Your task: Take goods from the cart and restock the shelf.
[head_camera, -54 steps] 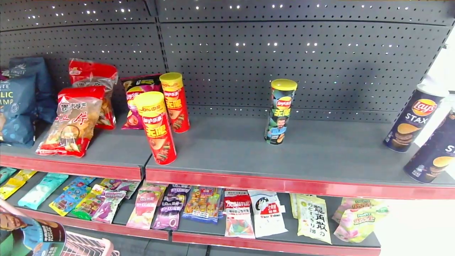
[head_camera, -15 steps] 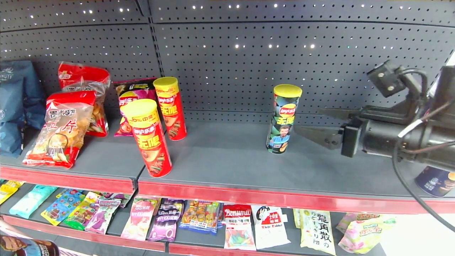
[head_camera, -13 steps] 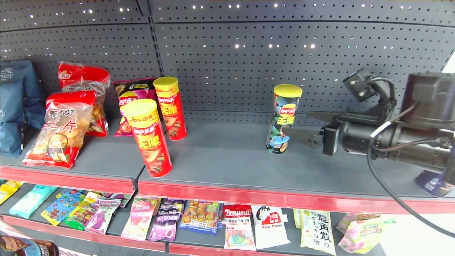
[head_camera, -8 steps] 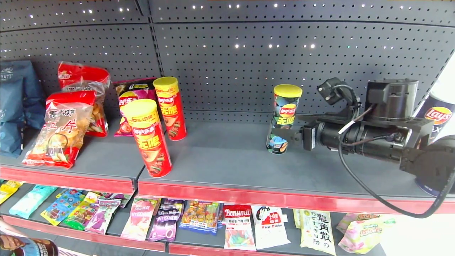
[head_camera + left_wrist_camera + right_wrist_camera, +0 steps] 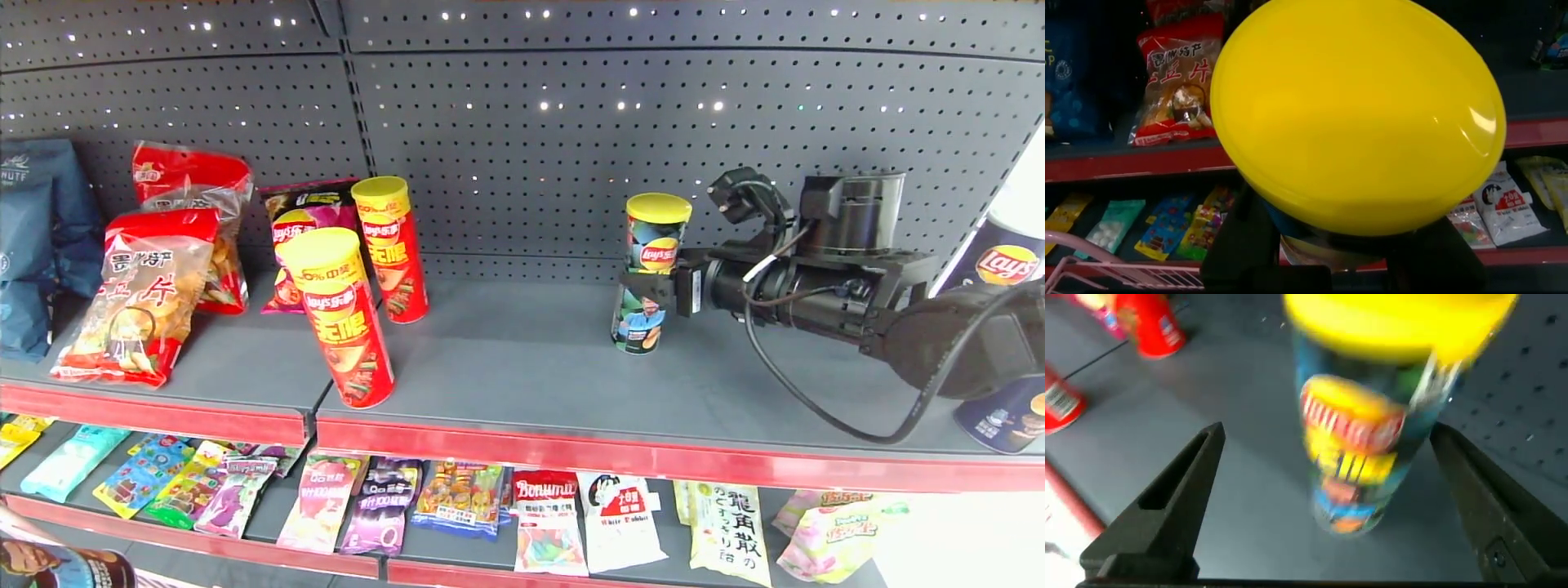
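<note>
A green chip can (image 5: 655, 245) with a yellow lid stands upright at mid-shelf (image 5: 522, 367). My right gripper (image 5: 649, 287) comes in from the right at the can's mid-height. In the right wrist view the can (image 5: 1360, 449) sits between the spread fingers (image 5: 1167, 506) of the right gripper (image 5: 1329, 437), open, with gaps on both sides. My left gripper (image 5: 1331, 241) is shut on another chip can, whose yellow lid (image 5: 1360, 106) hides the rest of it. That can's printed side (image 5: 57, 563) shows at the lower left of the head view.
Two red chip cans (image 5: 339, 318) (image 5: 392, 245) and snack bags (image 5: 139, 294) stand on the shelf's left part. Dark blue cans (image 5: 1000, 261) stand at the right end. Bags (image 5: 547, 514) lie along the lower shelf. A pink cart (image 5: 1094, 265) is below left.
My right arm has come in from the right and moved left along the shelf until its open fingers straddle the green can. The can in my left gripper has stayed put.
</note>
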Motion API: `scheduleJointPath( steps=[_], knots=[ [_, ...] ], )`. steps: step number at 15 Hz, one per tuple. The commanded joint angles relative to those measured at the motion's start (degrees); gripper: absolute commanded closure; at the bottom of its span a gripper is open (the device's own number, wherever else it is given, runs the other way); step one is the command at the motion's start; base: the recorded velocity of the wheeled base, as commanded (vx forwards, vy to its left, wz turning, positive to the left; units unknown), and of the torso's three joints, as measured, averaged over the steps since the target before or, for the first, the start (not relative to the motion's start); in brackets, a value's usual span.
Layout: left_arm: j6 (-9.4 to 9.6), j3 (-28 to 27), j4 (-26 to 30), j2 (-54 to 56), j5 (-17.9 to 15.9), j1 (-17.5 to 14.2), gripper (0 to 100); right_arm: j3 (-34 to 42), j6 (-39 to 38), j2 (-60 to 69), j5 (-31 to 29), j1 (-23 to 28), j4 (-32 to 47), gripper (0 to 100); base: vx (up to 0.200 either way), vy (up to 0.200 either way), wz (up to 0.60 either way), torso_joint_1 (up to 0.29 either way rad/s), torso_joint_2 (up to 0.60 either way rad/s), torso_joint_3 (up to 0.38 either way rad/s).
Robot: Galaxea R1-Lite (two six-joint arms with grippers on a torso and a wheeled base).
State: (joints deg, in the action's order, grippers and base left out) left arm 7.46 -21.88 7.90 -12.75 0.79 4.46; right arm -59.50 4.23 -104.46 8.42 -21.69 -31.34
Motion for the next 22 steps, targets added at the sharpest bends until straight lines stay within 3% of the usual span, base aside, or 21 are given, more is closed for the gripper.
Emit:
scheduleJointPath(
  steps=[1,16,17,22],
  knots=[
    [0.01,0.0,0.0,-0.2,0.1,0.0,100,-3.1,0.1,-2.9,-1.0,0.8,0.0,0,0.000,0.000,0.00,0.000,0.00,0.000],
    [0.01,0.3,0.0,-0.1,0.0,0.0,100,-11.1,0.1,-9.3,-3.0,1.5,0.1,0,0.000,0.000,0.00,0.000,0.00,0.000],
    [0.01,0.3,0.0,0.0,0.0,0.0,100,-11.2,0.1,-9.4,-3.0,1.5,0.1,100,0.000,0.000,0.00,0.000,0.00,0.000],
    [0.01,0.8,0.0,0.3,0.0,0.0,100,-7.3,0.6,-4.7,-3.2,0.0,2.0,100,0.000,0.000,0.00,0.000,0.00,0.000]
  ],
)
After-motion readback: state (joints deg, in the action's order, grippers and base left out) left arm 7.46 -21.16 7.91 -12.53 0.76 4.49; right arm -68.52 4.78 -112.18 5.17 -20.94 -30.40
